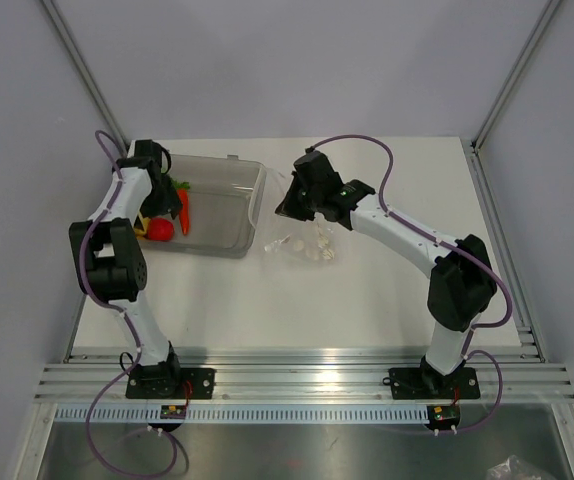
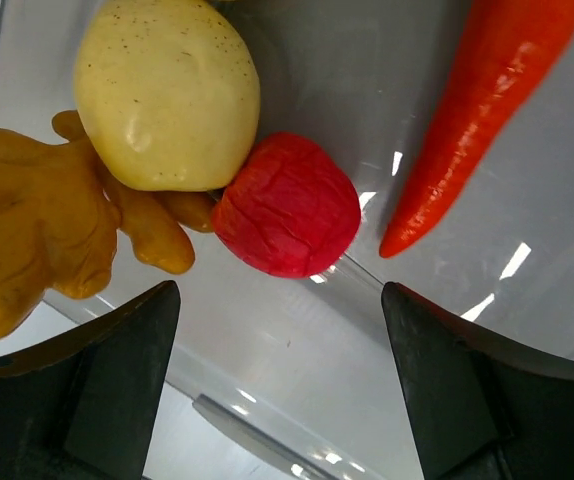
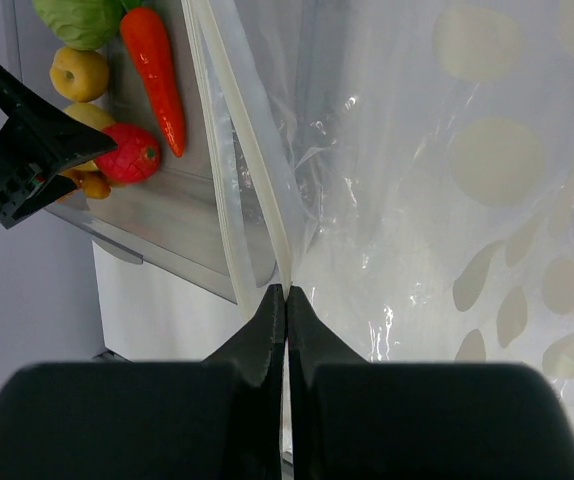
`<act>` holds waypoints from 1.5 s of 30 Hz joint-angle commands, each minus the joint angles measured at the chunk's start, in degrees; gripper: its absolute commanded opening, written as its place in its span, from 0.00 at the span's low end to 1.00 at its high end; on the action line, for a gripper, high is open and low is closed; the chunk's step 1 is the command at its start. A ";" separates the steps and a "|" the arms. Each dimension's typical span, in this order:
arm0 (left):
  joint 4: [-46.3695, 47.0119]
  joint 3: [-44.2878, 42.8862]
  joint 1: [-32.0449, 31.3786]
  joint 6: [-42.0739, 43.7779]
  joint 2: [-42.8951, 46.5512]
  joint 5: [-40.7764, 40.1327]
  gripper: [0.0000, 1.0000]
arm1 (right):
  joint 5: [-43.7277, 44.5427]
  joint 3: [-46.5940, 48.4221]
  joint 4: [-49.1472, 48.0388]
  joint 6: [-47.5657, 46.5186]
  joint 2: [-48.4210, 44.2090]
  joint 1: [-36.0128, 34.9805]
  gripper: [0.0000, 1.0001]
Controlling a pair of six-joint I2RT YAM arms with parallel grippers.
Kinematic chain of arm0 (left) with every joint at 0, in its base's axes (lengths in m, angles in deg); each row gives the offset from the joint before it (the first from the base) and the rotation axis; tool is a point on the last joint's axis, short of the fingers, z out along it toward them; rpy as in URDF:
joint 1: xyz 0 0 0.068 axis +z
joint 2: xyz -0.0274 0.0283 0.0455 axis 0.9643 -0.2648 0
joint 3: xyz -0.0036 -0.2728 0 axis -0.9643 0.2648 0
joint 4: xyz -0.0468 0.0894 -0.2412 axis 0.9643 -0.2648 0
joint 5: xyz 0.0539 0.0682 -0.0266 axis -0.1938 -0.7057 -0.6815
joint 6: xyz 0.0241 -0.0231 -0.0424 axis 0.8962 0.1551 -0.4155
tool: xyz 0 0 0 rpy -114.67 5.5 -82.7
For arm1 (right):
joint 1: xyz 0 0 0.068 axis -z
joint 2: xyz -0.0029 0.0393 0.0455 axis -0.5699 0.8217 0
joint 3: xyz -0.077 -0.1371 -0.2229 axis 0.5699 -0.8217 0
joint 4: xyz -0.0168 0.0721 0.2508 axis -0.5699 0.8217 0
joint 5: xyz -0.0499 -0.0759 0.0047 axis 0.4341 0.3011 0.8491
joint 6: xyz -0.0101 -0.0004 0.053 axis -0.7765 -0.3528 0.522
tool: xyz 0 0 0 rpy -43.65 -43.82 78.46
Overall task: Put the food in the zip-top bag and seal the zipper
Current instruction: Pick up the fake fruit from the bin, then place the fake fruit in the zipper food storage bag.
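Observation:
The food lies in a grey translucent bin (image 1: pixel 229 205): a red piece (image 2: pixel 287 205), a yellow round piece (image 2: pixel 167 90), an orange carrot (image 2: pixel 477 110) and a knobbly yellow-brown piece (image 2: pixel 37 220). My left gripper (image 2: pixel 279 290) hangs open well above the bin floor, the red piece a little ahead of its fingertips and nothing between them. The dotted zip-top bag (image 1: pixel 302 242) lies right of the bin. My right gripper (image 3: pixel 285 290) is shut on the bag's mouth edge at the pale zipper (image 3: pixel 257 170) and holds it lifted. A green round piece (image 3: pixel 82 20) shows in the right wrist view.
The bin stands at the table's back left, its right wall close to the raised bag mouth. Bare white table (image 1: pixel 367 310) spreads in front of the bag and to its right. An aluminium rail (image 1: pixel 307 385) runs along the near edge by the arm bases.

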 commanded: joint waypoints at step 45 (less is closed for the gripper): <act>12.12 3.31 -13.66 1.87 18.18 19.62 0.49 | 1.37 3.66 0.93 -2.37 1.39 0.98 0.00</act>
